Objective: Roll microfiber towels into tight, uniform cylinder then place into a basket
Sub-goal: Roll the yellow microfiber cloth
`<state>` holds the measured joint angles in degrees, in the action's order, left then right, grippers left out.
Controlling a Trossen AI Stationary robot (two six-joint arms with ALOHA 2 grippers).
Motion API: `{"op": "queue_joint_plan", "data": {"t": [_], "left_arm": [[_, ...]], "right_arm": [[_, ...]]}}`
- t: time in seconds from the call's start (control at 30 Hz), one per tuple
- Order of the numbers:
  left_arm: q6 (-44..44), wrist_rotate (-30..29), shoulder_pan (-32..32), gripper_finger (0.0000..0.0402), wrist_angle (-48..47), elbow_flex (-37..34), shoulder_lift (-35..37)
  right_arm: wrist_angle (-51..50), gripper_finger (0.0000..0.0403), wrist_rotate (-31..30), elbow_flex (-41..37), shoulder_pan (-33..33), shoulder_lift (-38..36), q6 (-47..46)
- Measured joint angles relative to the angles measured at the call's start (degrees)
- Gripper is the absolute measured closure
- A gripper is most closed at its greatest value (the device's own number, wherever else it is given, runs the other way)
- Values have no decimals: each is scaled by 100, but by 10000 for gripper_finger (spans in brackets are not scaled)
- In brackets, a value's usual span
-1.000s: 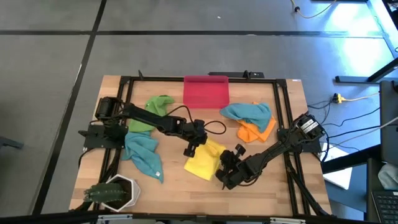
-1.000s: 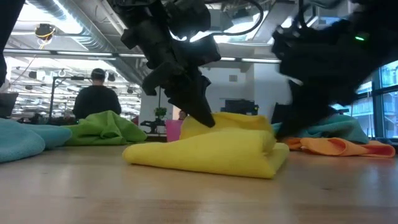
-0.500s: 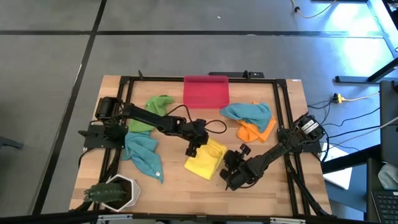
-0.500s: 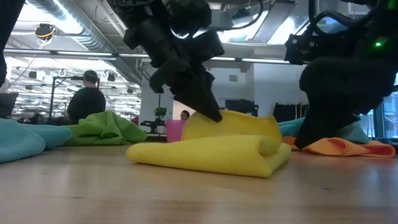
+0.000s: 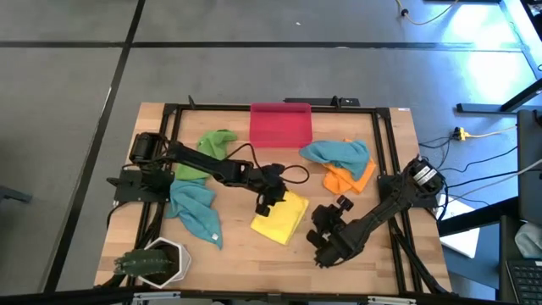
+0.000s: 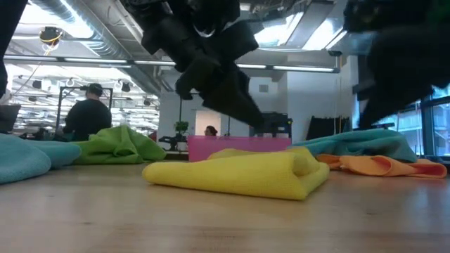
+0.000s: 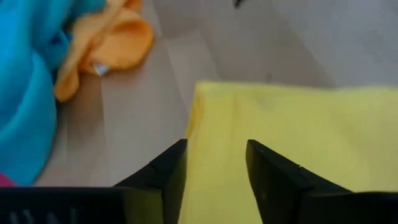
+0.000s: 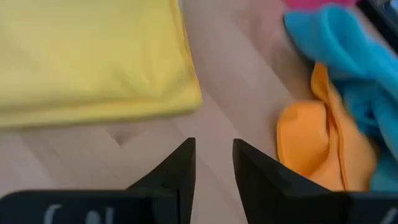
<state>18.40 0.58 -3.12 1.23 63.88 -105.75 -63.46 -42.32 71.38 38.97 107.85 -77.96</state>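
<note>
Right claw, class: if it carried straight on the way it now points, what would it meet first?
Probably bare table: the right claw aims between the yellow towel and the orange towel. Depth is unclear.

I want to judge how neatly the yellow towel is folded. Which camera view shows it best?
The low view: the yellow towel lies side-on, showing its stacked layers and rounded fold. The high view shows only its outline, with the left gripper over one corner. Both wrist views crop it to a flat patch.
</note>
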Motion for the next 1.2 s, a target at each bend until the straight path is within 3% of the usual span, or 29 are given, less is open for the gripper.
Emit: {"op": "queue_joint_plan", "data": {"t": [0.23,0.4,0.5,0.63,0.8,0.93,1.03,1.2], "left_arm": [[-308,1,-112,209,61,9,210],[-868,689,-481,219,-34,7,688],[-867,311,-814,231,-260,-34,1021],[-831,-109,-1127,244,-188,-328,1559],[-1057,-487,-1393,250,328,-1199,2465],[-1336,-619,-1471,250,1455,-2175,3239],[-1610,-610,-1544,250,2537,-2894,3689],[-1775,-611,-1648,250,3907,-3653,4135]], "right_arm": [[162,295,-497,137,69,-2,29],[796,295,-1079,137,70,-2,372],[921,297,-1157,139,71,-2,473],[1038,322,-908,139,67,-2,498],[1587,382,-694,139,65,-4,1049],[2519,394,-216,139,-90,-4,2121],[3804,397,229,137,-375,-11,3334],[5249,397,1119,139,-922,-33,5124]]}}
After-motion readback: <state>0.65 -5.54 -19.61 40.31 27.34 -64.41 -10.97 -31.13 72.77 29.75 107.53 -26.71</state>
